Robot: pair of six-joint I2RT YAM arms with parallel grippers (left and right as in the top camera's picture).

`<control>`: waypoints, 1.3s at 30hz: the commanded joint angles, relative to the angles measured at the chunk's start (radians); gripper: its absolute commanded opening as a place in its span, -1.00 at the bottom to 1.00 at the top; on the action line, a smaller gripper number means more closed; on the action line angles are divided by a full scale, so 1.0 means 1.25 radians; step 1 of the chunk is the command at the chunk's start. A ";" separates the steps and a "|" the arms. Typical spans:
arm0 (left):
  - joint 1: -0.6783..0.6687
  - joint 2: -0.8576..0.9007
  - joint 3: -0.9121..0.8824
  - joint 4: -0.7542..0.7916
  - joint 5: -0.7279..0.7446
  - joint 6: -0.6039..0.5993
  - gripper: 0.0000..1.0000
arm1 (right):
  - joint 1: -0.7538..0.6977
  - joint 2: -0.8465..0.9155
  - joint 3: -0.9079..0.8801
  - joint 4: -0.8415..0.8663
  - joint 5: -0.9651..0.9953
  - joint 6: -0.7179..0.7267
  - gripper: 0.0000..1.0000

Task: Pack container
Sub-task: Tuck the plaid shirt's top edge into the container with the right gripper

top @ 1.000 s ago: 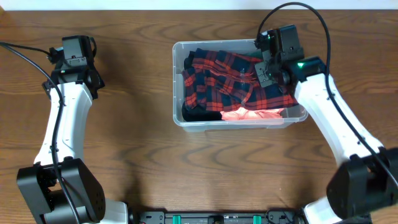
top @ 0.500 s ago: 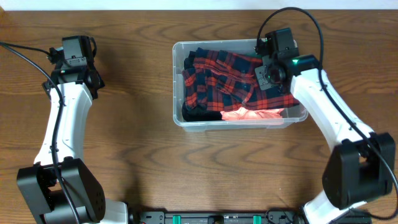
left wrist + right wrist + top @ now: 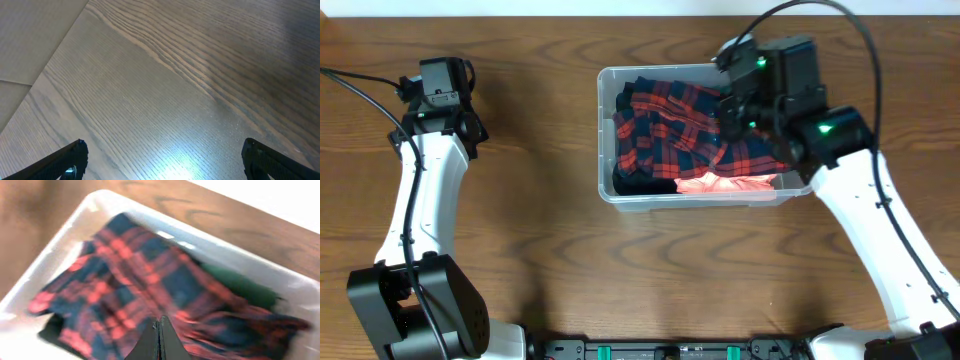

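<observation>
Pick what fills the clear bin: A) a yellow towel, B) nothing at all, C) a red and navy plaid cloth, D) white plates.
C: a red and navy plaid cloth covers most of the bin, with an orange-pink piece showing at its front edge.

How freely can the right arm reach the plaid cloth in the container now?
Probably freely: the right arm holds its shut fingers over the plaid cloth, and the container has no lid.

R end effector (image 3: 160,323) lifted, higher over container (image 3: 604,140)
</observation>
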 commanded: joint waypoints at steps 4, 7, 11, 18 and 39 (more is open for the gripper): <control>0.003 -0.010 0.011 -0.003 -0.013 0.008 0.96 | 0.077 0.062 -0.036 -0.006 -0.029 0.013 -0.97; 0.003 -0.010 0.011 -0.003 -0.013 0.008 0.96 | 0.099 0.105 -0.049 -0.018 -0.029 0.013 -0.97; 0.003 -0.010 0.011 -0.003 -0.013 0.008 0.96 | 0.119 0.171 -0.050 -0.050 -0.030 0.022 -0.97; 0.003 -0.010 0.011 -0.003 -0.013 0.008 0.96 | 0.114 0.180 -0.036 -0.070 -0.010 0.022 -0.98; 0.003 -0.010 0.011 -0.003 -0.013 0.008 0.96 | 0.063 0.024 -0.016 0.185 -0.023 0.070 -0.97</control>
